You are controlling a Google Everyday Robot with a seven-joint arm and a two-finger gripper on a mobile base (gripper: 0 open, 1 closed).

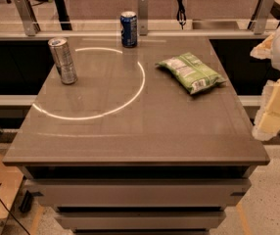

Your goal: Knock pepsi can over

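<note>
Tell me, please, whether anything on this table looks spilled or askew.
Nothing stands out: the pepsi can and silver can both stand, the green chip bag lies flat, and no spill shows. The gripper is at the view's right edge, beside the table.

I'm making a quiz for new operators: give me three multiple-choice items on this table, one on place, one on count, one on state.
1. Where on the table is the pepsi can? A near edge; B far edge; C right corner.
2. How many cans? A one; B two; C three.
3. The pepsi can is: A upright; B on its side; C crushed.
Answers: B, it stands at the far edge, beyond the silver can and green bag; B, one blue, one silver; A, its top faces up, the gripper apart at the right edge of view.
</note>
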